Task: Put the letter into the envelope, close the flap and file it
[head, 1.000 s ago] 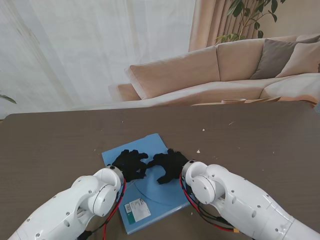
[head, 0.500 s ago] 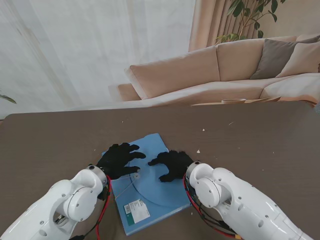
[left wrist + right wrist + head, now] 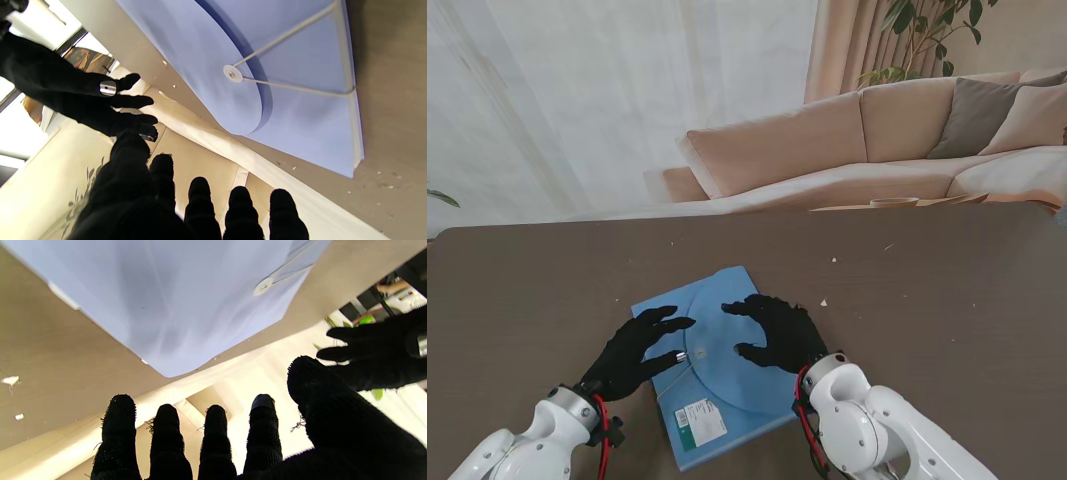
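Envelope (image 3: pixel 727 365) is lying flat on the counter (image 3: pixel 947 300), flap closed, long axis running diagonally away. Right robot hand (image 3: pixel 772 332) is hovering open over it, nearer; left robot hand (image 3: pixel 637 350) is spreading open at its left edge.

- I see a dark brown wood-grain counter (image 3: pixel 947 290) filling the near part of the stand's view.
- A blue envelope (image 3: pixel 727 395) lies flat on it, near me, its rounded flap down.
- Small pale crumbs (image 3: pixel 824 302) lie scattered on the counter beyond the envelope.
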Robot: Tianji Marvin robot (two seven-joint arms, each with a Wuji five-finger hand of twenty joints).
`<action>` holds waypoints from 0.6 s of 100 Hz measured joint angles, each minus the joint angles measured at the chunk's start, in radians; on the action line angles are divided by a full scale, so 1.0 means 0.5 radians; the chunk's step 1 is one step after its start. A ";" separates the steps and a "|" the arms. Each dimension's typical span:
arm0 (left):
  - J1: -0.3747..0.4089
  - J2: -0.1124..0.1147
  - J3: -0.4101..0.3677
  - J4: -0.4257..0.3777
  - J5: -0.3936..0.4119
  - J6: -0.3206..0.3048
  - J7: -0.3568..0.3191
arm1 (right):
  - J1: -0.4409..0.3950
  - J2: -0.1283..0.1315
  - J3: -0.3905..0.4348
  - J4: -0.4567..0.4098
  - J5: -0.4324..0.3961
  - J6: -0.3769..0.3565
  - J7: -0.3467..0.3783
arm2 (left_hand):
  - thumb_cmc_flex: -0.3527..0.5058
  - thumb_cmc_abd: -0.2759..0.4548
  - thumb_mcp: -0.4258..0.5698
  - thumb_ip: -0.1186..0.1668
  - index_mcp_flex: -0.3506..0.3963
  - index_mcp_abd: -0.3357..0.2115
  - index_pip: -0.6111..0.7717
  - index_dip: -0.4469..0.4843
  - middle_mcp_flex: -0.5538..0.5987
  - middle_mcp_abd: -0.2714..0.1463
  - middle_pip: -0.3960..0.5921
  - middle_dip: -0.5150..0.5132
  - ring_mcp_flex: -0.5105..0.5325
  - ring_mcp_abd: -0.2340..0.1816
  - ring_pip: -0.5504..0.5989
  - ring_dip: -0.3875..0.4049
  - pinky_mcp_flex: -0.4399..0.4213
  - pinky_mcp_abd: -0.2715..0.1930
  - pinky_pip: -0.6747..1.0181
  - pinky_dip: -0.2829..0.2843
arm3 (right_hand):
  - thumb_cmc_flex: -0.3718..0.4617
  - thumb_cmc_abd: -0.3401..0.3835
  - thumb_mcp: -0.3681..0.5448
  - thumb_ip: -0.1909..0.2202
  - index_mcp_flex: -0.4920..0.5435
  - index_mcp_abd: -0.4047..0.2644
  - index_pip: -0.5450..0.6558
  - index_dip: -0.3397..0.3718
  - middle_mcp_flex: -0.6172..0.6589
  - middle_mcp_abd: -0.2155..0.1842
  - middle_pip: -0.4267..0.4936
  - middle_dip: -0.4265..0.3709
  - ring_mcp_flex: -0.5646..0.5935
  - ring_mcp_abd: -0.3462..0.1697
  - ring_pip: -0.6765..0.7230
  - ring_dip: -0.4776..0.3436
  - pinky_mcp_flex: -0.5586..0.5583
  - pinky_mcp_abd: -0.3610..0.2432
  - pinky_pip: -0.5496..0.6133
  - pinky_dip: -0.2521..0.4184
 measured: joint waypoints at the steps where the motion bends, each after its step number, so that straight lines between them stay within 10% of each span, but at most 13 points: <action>1: 0.008 -0.003 -0.003 0.005 -0.010 -0.010 0.011 | -0.010 -0.002 0.000 -0.002 0.008 -0.001 -0.012 | 0.000 0.000 0.000 0.000 0.000 0.000 0.000 -0.007 0.000 0.000 0.000 -0.001 0.000 0.000 -0.001 -0.006 0.000 0.000 -0.001 -0.003 | 0.000 0.000 0.000 0.000 0.000 0.000 0.000 0.000 0.000 0.000 0.000 0.000 0.000 0.000 0.000 0.000 -0.002 0.000 0.000 0.000; 34: 0.138 -0.071 -0.002 0.195 -0.265 -0.222 0.302 | -0.260 -0.095 -0.005 0.079 0.252 -0.254 -0.469 | 0.002 -0.030 0.005 0.000 0.007 0.003 0.002 -0.078 0.000 0.021 0.000 -0.048 0.000 0.015 -0.052 -0.176 0.015 0.019 -0.084 -0.200 | 0.000 -0.006 0.012 0.000 0.000 0.000 0.000 -0.012 0.000 0.004 -0.004 -0.002 -0.001 -0.016 -0.033 0.000 -0.080 0.009 -0.107 0.000; 48: 0.168 -0.086 0.015 0.199 -0.596 -0.210 0.248 | -0.292 -0.138 -0.008 0.152 0.366 -0.365 -0.562 | 0.002 -0.030 0.005 0.000 -0.046 0.003 0.038 -0.118 -0.001 0.021 -0.029 -0.077 0.000 0.015 -0.079 -0.278 0.022 0.019 -0.122 -0.301 | 0.000 -0.006 0.003 0.000 0.000 0.000 -0.018 -0.077 0.000 0.004 -0.056 -0.028 -0.036 -0.025 -0.075 0.001 -0.108 0.008 -0.200 -0.013; 60: 0.175 -0.091 0.018 0.194 -0.497 -0.201 0.212 | -0.297 -0.151 -0.008 0.182 0.386 -0.399 -0.567 | 0.002 -0.030 0.005 0.000 -0.051 0.003 0.055 -0.120 -0.001 0.021 -0.030 -0.078 0.000 0.015 -0.079 -0.312 0.035 0.019 -0.127 -0.346 | 0.000 0.000 -0.019 0.000 0.000 0.000 -0.042 -0.147 0.000 0.004 -0.134 -0.061 -0.062 -0.044 -0.104 -0.027 -0.135 0.002 -0.253 -0.038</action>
